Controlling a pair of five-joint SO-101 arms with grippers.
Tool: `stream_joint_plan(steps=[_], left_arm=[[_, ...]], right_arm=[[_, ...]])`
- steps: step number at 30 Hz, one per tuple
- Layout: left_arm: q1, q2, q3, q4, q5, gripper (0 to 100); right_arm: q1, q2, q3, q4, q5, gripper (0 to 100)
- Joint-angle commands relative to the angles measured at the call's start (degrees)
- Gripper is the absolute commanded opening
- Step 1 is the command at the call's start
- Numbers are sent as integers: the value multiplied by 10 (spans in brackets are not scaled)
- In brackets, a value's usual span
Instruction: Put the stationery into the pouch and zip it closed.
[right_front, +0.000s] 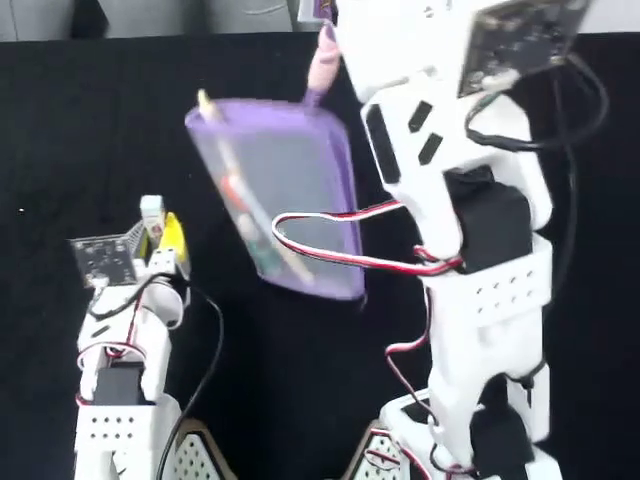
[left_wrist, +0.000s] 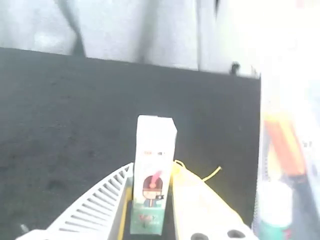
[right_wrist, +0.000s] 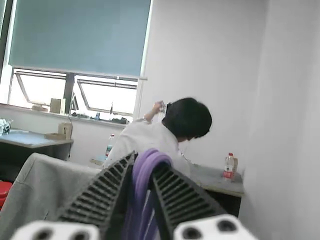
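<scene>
A translucent purple pouch (right_front: 285, 190) hangs in the air over the black table, tilted, with pens and a pencil showing through its wall. My right gripper (right_wrist: 142, 187) is shut on the pouch's purple strap (right_wrist: 144, 172), and the same strap (right_front: 322, 65) rises from the pouch's top edge. My left gripper (right_front: 160, 232) sits lower, to the left of the pouch, shut on a small white box-shaped eraser (left_wrist: 151, 172) standing upright between its fingers. The pouch's side (left_wrist: 287, 150), with an orange pen inside, is close beside that gripper.
The black tabletop (right_front: 90, 130) spreads around both arms. The right arm's white body and red-white cables (right_front: 340, 245) cross in front of the pouch. The room beyond the table's far edge has a person at a desk.
</scene>
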Motion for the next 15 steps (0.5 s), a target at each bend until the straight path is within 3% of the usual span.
stream_joint_plan(steps=[1,6,15], left_arm=[[-28,-19,-6,-5,33,29],[-27,-22,-7,-5,36,29],[-29,-22,-15,-4,36,29]], right_arm=[[31,-68,87,76,-3,11],[53,-175,211,116,1,11],[24,-365,233,167,0,11]])
